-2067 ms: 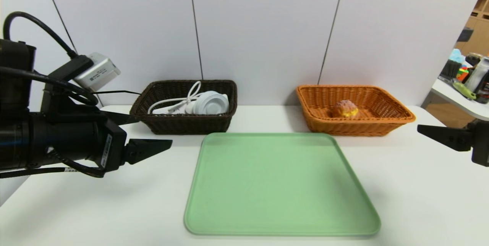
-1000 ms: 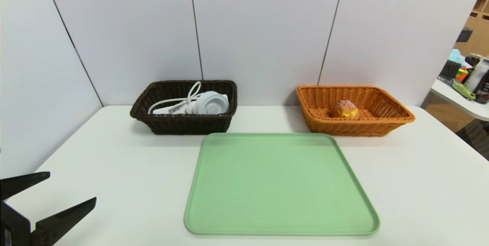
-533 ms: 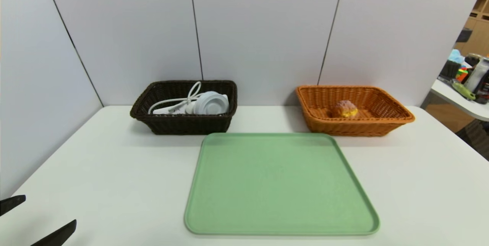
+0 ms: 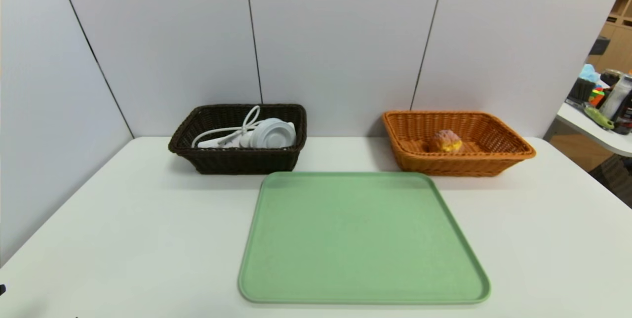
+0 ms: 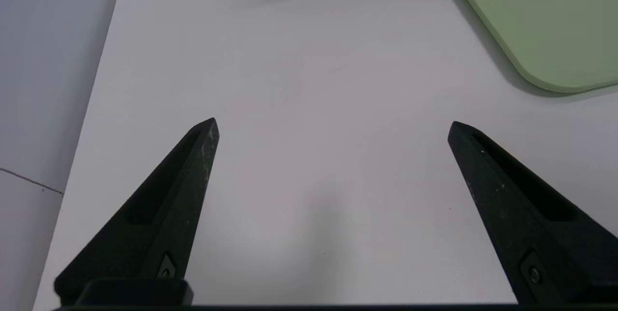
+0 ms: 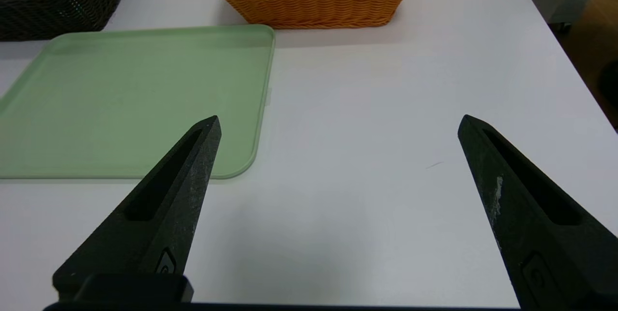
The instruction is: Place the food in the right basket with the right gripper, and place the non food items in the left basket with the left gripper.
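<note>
**Both baskets filled, tray bare, claws idle**

On the white table [image 4: 123, 219] the sorting looks finished, judging by how things lie. The green tray [image 4: 363, 239] in the middle carries nothing. Behind it to the left, the dark brown basket [image 4: 237, 157] holds the white headphones [image 4: 269, 134] with their cable looped over the top. Behind it to the right, the orange basket [image 4: 459, 162] holds one small bun [image 4: 446, 141], pinkish on top with a yellow band beneath.

The left claw [image 5: 333, 125] hangs low over bare table near the tray's near left corner, its two fingers wide apart and gripping nothing. The right claw [image 6: 340, 122] sits over bare table beside the tray's right edge, fingers likewise spread and empty. Only the tip of the left claw shows in the head view.

Were either item to be handled again, the bun would likely be light and soft, so a gentle squeeze across its middle from above would suit it; a hard pinch could crush it. Whether it is real bread or a foam model cannot be told from here. The headphones are probably light, rigid plastic with a smooth, somewhat slippery shell. The headband or the edge of an ear cup offers the surest hold, while the loose cable could snag on the wicker rim when lifted. Both baskets have sloped woven walls, so a claw should come straight down from above.
</note>
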{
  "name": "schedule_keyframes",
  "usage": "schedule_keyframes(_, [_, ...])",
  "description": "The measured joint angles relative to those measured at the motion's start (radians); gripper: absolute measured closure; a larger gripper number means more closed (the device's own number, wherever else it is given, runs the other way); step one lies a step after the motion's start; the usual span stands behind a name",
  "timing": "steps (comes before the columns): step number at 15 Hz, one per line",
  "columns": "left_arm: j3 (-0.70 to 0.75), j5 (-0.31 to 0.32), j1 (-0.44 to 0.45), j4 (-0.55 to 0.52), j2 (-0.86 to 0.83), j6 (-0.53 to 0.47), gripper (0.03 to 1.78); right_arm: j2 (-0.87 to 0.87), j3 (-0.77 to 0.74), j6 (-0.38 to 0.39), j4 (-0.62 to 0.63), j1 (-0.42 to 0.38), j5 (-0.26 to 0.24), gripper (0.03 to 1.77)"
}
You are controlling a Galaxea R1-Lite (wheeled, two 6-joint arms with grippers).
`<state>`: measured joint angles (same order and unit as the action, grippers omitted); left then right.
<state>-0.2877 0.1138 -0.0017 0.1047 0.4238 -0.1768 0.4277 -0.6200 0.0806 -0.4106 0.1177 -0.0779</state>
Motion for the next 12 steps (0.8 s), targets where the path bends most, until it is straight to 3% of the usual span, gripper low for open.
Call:
schedule_keyframes(7, [0.132, 0.002, 0.02, 0.003, -0.171, -0.001, 0.12, -0.048, 0.014, -0.001, -0.075, 0.0, 0.017, 0.1])
schedule_keyframes(12, [0.224, -0.065, 0.025, -0.007, -0.244, 0.008, 0.12, -0.082, 0.014, -0.001, -0.076, -0.005, 0.024, 0.1])
